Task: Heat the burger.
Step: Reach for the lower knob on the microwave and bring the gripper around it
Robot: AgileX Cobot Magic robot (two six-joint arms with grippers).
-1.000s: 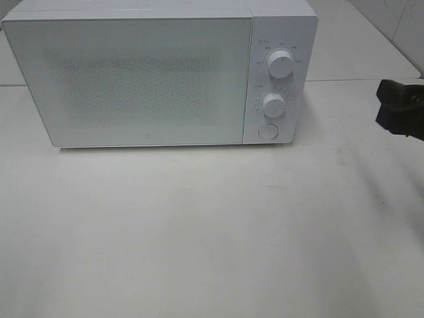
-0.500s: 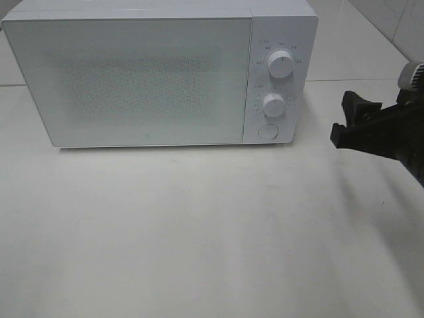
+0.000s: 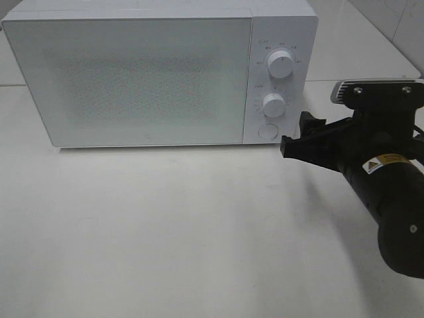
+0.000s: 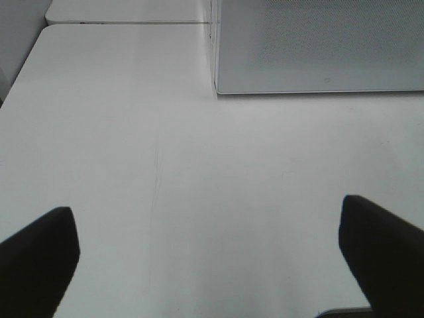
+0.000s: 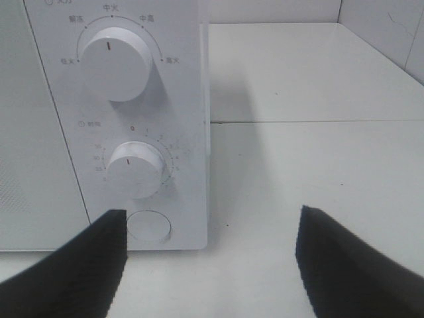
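Left hand [image 4: 205, 209]: both fingers spread wide, nothing between them. Below it is bare white worktop [image 4: 199, 146]. This hand does not show in the high view.

Right hand [image 3: 298, 134]: also spread open and holding nothing. My wrist view shows its two dark fingers [image 5: 73, 258] well apart, with pale worktop [image 5: 311, 159] between them. From the high view this hand hangs low over the worktop [image 3: 199, 232], just beside the front right corner of the microwave [image 3: 132, 73], at about the level of the round button [image 3: 267, 131]. I cannot tell whether a fingertip touches the casing.

Straight ahead of the right hand [image 5: 211, 218] is the control panel [image 5: 179, 112]. The round button [image 5: 149, 226] sits lowest. The lower knob [image 5: 136, 169] is above it, its red mark pointing toward the top of the dial. The upper knob [image 5: 112, 63] is higher again, its mark upright. In the high view they stack the same way, lower knob [image 3: 273, 104] under upper knob [image 3: 281, 64].

The door [image 3: 139, 79] is shut. It is white with a speckled panel that I cannot see through. My left wrist view catches the microwave's [image 4: 318, 46] lower door edge standing on the worktop.

The burger shows in none of my views. I cannot tell whether it is behind the door.
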